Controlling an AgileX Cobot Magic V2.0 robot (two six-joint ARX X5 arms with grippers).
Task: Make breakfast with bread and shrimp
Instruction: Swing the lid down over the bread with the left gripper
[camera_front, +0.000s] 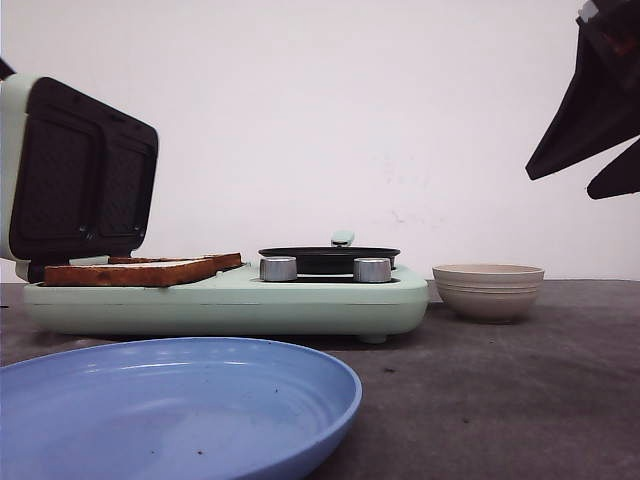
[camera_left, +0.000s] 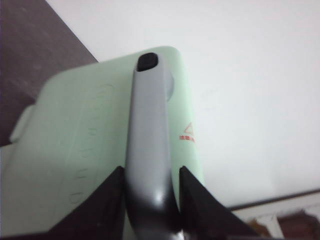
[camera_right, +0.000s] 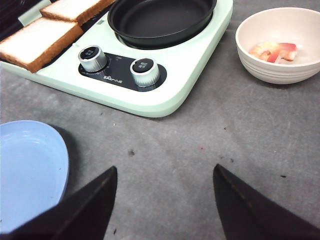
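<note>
1. The lid (camera_front: 80, 170) of the green cooker (camera_front: 230, 300) is stood upright at the far left, and its grey handle (camera_left: 150, 145) is seen between the fingers of the left gripper (camera_left: 150, 192) — the fingers lie close on either side, so a grip on the handle is judged, though contact is not plainly shown.
2. Two bread slices (camera_right: 40, 42) are laid side by side on the open grill plate, left of the black pan (camera_right: 160, 20).
3. The shrimp (camera_right: 272, 51) is left in the beige bowl (camera_front: 488, 290), right of the cooker and apart from it.
4. The right gripper (camera_right: 162, 200) is held high over bare table, jaws wide apart and empty.
5. The step in hand is judged to be the lid — closing it over the bread.
6. Next, the lid is probably to be brought down by its handle, over the bread on the grill plate.
</note>
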